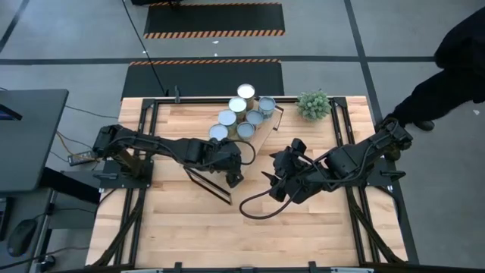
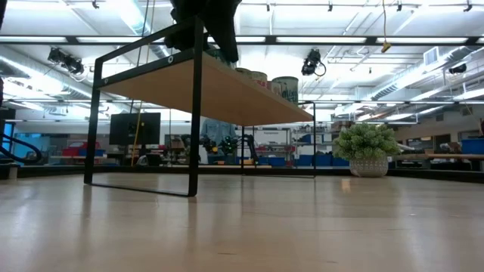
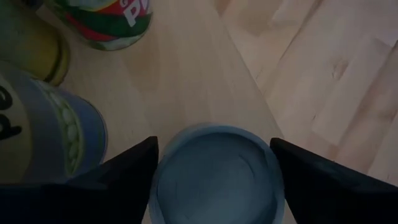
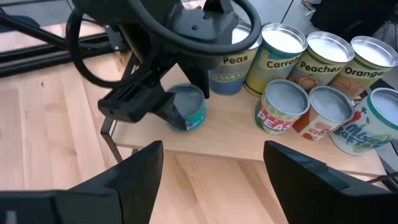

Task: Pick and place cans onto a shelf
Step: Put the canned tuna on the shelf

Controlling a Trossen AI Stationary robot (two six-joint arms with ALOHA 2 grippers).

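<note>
Opening around the short teal tin with a dull grey lid [image 4: 186, 107], my left gripper [image 4: 163, 107] lets go of it at the long light-wood shelf [image 4: 236, 134] near its edge, so releasing crookedly could tip it off, while my right gripper [image 4: 211, 165] waits agape.

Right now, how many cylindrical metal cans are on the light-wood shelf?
8. Seven tall cylindrical metal cans stand clustered at one end of the light-wood shelf. The eighth, a short teal can, sits at the left pincer. The arm may hide more.
</note>
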